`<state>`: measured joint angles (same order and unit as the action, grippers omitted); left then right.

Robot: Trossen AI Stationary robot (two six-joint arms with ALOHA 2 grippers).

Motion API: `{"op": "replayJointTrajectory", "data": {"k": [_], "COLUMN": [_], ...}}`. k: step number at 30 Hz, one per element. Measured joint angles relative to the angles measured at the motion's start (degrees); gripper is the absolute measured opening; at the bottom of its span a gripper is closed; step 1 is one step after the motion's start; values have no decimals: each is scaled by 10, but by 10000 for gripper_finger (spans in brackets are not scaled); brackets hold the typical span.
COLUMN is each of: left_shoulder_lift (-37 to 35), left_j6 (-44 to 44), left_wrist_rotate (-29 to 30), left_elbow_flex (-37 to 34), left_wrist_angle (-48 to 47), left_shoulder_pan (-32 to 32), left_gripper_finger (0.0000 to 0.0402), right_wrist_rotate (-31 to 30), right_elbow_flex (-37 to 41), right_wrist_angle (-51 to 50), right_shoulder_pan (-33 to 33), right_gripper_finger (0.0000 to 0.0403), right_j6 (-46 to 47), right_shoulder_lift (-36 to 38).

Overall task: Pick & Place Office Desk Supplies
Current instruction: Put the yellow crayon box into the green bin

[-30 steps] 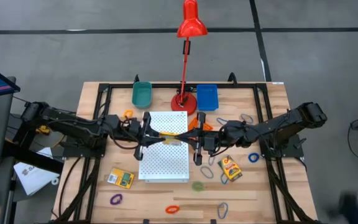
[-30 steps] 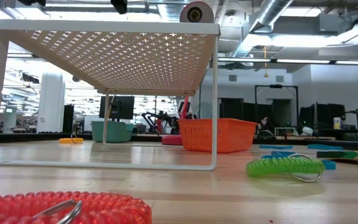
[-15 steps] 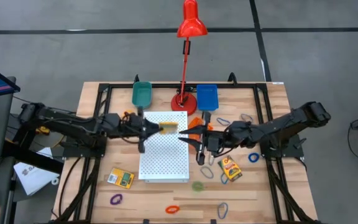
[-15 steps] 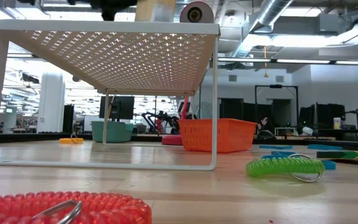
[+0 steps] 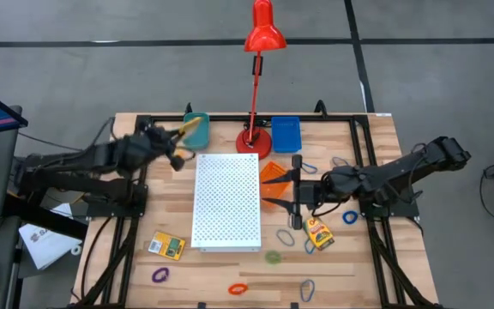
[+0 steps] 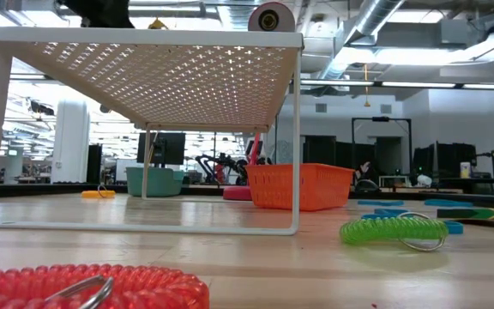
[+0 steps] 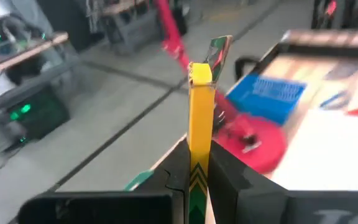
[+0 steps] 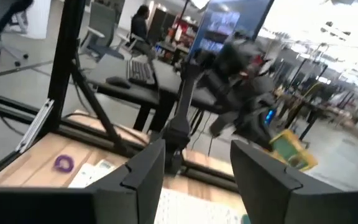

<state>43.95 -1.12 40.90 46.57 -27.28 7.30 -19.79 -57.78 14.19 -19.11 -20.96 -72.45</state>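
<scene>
High view: we see left gripper (image 5: 178,136) pinching small yellow box (image 5: 189,129) beside green bin (image 5: 197,129). Right gripper (image 5: 288,184) spread wide, nothing in it, beside white board (image 5: 225,202).

Left wrist view: fingers (image 7: 178,163) squeeze box (image 7: 199,118) by thin flat sides. We think box light, stiff; hold low, gently.

Right wrist view: fingers (image 8: 143,167) apart.

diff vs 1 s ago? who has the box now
Handover done. The left pincer, shut on the flat yellow-and-green printed box, swung from over the white perforated board to beside the teal bin. The right pincer let go, opened and drew back to the board's right edge by the orange basket. Other boxes, loops and lamp unmoved.
</scene>
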Motion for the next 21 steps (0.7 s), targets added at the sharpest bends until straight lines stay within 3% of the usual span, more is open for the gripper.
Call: {"op": "replayJointTrajectory", "data": {"k": [6, 13, 21], "left_shoulder_lift": [155, 326, 411], "left_j6": [-9, 46, 105], "left_wrist_rotate": [-137, -344, -419], "left_elbow_flex": [146, 254, 267], "left_wrist_angle": [-153, -204, -214], "left_shoulder_pan": [187, 397, 521], "left_gripper_finger": [22, 22, 22], "right_wrist_rotate": [0, -5, -18], "right_elbow_flex": [0, 0, 0], "right_wrist_angle": [-18, -30, -51], "right_shoulder_pan": [0, 3, 4], "right_gripper_finger": [174, 170, 170], "right_j6": [24, 80, 141], "right_shoulder_lift": [2, 1, 1]}}
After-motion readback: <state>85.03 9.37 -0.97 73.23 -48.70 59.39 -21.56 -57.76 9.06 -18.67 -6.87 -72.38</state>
